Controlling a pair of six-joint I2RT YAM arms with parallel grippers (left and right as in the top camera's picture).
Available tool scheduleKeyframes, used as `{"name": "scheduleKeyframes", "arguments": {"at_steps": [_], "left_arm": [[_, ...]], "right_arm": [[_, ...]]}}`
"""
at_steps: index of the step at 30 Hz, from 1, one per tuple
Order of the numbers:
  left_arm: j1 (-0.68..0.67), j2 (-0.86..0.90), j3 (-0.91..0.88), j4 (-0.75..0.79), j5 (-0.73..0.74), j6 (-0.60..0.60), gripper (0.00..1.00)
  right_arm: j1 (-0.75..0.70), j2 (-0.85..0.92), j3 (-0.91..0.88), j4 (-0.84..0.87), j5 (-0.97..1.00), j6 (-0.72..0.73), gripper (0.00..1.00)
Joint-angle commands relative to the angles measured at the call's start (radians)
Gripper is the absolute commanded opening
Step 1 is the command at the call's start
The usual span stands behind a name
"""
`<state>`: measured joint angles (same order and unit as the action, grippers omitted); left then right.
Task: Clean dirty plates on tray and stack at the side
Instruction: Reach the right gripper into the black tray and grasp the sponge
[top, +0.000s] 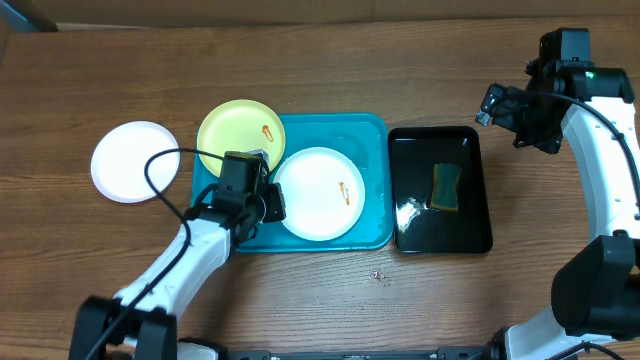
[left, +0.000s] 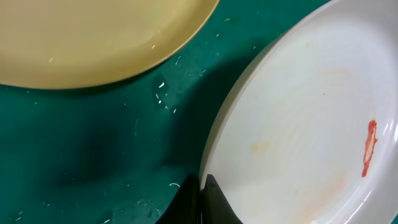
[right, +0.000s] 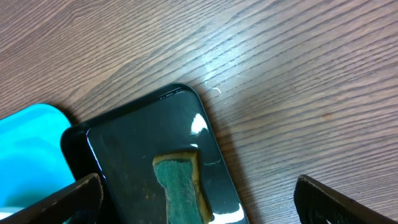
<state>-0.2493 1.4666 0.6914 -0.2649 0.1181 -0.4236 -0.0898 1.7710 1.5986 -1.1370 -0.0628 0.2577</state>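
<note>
A white plate (top: 320, 195) with an orange-red smear (top: 345, 187) lies in the turquoise tray (top: 376, 130). A pale yellow-green plate (top: 240, 135), also smeared, rests on the tray's far-left corner. Another white plate (top: 135, 161) sits on the table left of the tray, with no smear showing. My left gripper (top: 270, 203) is at the tray plate's left rim. In the left wrist view its fingers (left: 202, 200) are shut on the rim of that white plate (left: 298, 124), next to the yellow-green plate (left: 93, 37). My right gripper (top: 500, 105) is open and empty, held above the table.
A black tray (top: 440, 225) right of the turquoise one holds a green-and-yellow sponge (top: 445, 187). In the right wrist view the sponge (right: 180, 186) lies between my open fingers (right: 198, 186), far below them. Bare wooden table surrounds both trays.
</note>
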Motion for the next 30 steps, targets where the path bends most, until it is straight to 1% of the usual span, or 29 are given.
{"name": "scheduleKeyframes", "arguments": {"at_steps": [1, 3, 5, 9, 10, 15, 18, 20, 24, 28, 29, 30], "left_arm": [[-0.008, 0.042, -0.004, 0.019, -0.015, -0.026, 0.08], [-0.008, 0.05, -0.004, 0.019, -0.015, -0.019, 0.14], [-0.008, 0.05, -0.004, 0.019, -0.014, 0.002, 0.17], [-0.009, 0.05, -0.004, 0.01, -0.014, 0.019, 0.35], [-0.009, 0.05, -0.004, 0.015, -0.015, 0.02, 0.37], [-0.009, 0.05, -0.004, 0.072, -0.014, 0.027, 0.38], [-0.009, 0.05, -0.004, 0.121, -0.015, 0.072, 0.34], [-0.01, 0.05, -0.004, 0.126, -0.016, 0.119, 0.32], [-0.013, 0.05, -0.004, 0.109, -0.014, 0.117, 0.31], [-0.015, 0.05, -0.004, 0.086, -0.016, 0.117, 0.31], [-0.015, 0.05, -0.004, 0.08, -0.017, 0.117, 0.32], [-0.015, 0.05, -0.003, 0.074, -0.017, 0.117, 0.34]], "right_arm": [[0.002, -0.009, 0.011, 0.006, 0.006, 0.005, 1.0], [0.002, -0.009, 0.011, 0.006, 0.006, 0.005, 1.0], [0.002, -0.009, 0.011, 0.006, 0.006, 0.005, 1.0], [0.002, -0.009, 0.011, 0.006, 0.006, 0.005, 1.0], [0.002, -0.009, 0.011, 0.006, 0.006, 0.005, 1.0], [0.002, -0.009, 0.011, 0.006, 0.006, 0.005, 1.0], [0.002, -0.009, 0.011, 0.006, 0.006, 0.005, 1.0], [0.002, -0.009, 0.011, 0.006, 0.006, 0.005, 1.0], [0.002, -0.009, 0.011, 0.005, -0.004, 0.005, 1.0], [0.002, -0.01, 0.011, -0.03, -0.16, -0.003, 1.0], [0.003, -0.009, 0.011, -0.042, -0.2, -0.028, 1.0], [0.005, -0.009, 0.011, -0.056, -0.229, -0.053, 0.98]]}}
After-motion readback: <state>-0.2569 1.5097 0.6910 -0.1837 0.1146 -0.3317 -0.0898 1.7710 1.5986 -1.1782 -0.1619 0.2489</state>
